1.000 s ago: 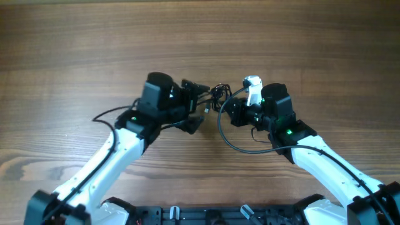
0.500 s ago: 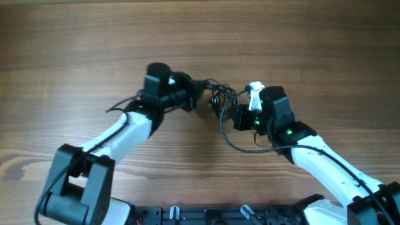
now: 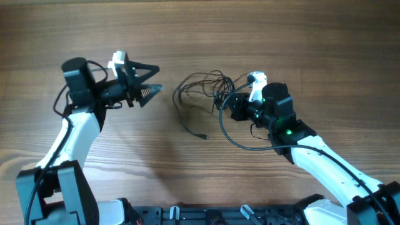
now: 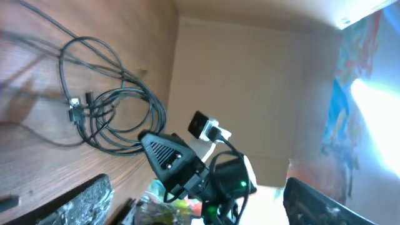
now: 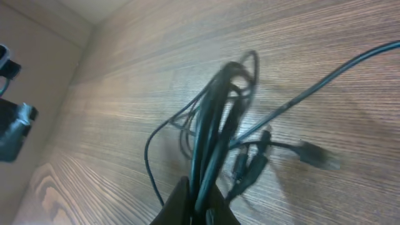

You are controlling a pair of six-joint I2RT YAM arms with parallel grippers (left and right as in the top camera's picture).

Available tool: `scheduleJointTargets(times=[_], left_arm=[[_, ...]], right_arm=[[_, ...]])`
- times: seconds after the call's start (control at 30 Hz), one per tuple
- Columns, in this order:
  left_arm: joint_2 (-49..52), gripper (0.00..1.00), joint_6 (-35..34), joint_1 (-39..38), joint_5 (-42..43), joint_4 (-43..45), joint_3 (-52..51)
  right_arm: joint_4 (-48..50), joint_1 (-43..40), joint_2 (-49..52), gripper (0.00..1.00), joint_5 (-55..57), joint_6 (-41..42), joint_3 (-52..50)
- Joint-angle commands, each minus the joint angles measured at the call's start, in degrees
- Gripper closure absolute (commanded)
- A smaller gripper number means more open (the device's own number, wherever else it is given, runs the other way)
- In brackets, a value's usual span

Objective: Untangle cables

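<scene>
Left claw (image 3: 154, 79): jaws standing wide apart, empty, at the left of the overhead frame, tips directed toward frame right and well apart from the cables (image 3: 201, 89). Right claw (image 3: 227, 106): jaws together, clamped on the cables at the bundle's right-hand edge; the right wrist view confirms the strands pinched between its fingers (image 5: 181, 199) at bottom centre. Count: two arms, two claws, one loose bundle of thin black wires; the number of separate strands cannot be settled. One plug end (image 3: 204, 135) is visible from overhead, and at least two from the right wrist. Position: the bundle hangs above the wooden table (image 3: 300, 37) just right of frame centre, between the claws. Orientation: from overhead its long axis runs left to right, loops fanning out toward frame left from the clamped point, with one free strand trailing down toward the lower frame edge and ending in the plug.
</scene>
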Motion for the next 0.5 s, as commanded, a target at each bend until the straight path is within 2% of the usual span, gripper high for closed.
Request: scheduleJointTargets(times=[0.0, 0.1, 0.17, 0.2, 0.23, 0.27, 0.33, 0.43, 0.47], left_arm=[[-1.0, 0.11, 1.9, -7.0, -8.4, -6.3, 0.4], [-1.0, 0.13, -7.0, -17.4, -24.8, -13.1, 0.4], [-1.0, 0.22, -13.2, -22.2, -31.2, -14.2, 0.4], [-1.0, 0.22, -17.3, -24.3, -35.1, -15.3, 0.4], [-1.0, 0.16, -21.6, -26.4, -40.8, -17.0, 0.4], [-1.0, 0.13, -28.4, -28.7, -46.9, -19.5, 0.4], [-1.0, 0.11, -35.8, -30.6, -50.7, -21.5, 0.4], [-1.0, 0.02, -49.0, -34.5, -58.4, -22.2, 0.4], [-1.0, 0.11, -52.6, -35.9, -61.1, -22.2, 0.4]], right_arm=[[1.6, -0.2, 0.0, 0.95, -4.6, -2.6, 0.4], [4.6, -0.2, 0.0, 0.95, -8.5, -3.4, 0.4], [5.4, -0.2, 0.0, 0.95, -8.6, -3.5, 0.4], [5.7, -0.2, 0.0, 0.95, -9.9, -3.6, 0.4], [6.4, -0.2, 0.0, 0.95, -12.1, -3.6, 0.4], [7.1, -0.2, 0.0, 0.95, -13.9, -3.5, 0.4], [7.1, -0.2, 0.0, 0.95, -13.9, -3.4, 0.4], [7.1, -0.2, 0.0, 0.95, -13.9, -1.9, 0.4], [7.1, -0.2, 0.0, 0.95, -13.9, -1.9, 0.4]])
